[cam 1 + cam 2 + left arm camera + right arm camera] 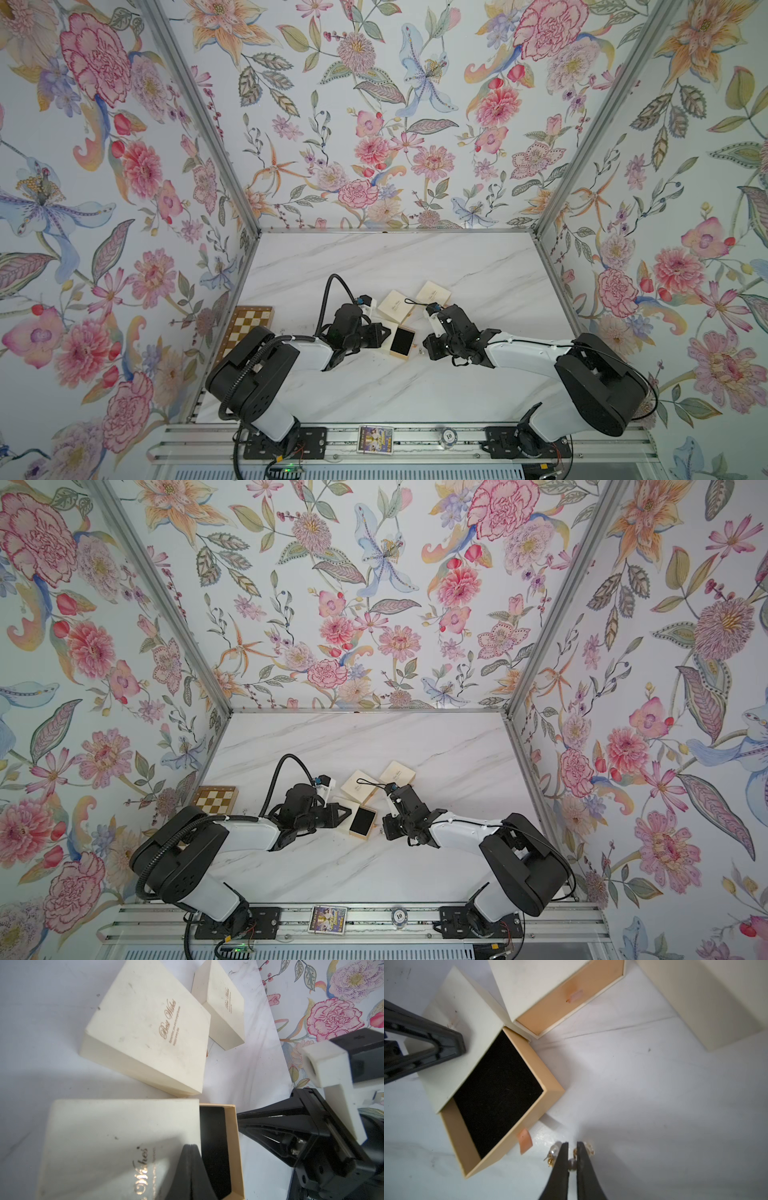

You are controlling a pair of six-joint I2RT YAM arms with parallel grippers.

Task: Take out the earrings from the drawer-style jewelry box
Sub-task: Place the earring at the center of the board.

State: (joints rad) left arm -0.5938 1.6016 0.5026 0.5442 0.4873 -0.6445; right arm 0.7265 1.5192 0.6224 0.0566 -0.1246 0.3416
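Three cream cardboard jewelry boxes [145, 1028] are pictured on the white marble worktop [415, 386]. One tan drawer [500, 1095], lined in black, is drawn out of its cream sleeve [467, 1022], on which the closed fingers of the left gripper [190, 1147] are rested. The pearl-and-gold earrings [554, 1150], at least three pieces, are laid on the worktop just beside the drawer's pink pull tab [525, 1141]. One of them is pinched between the nearly shut fingers of the right gripper [572, 1144]. The other two boxes are shown closed beyond the drawer.
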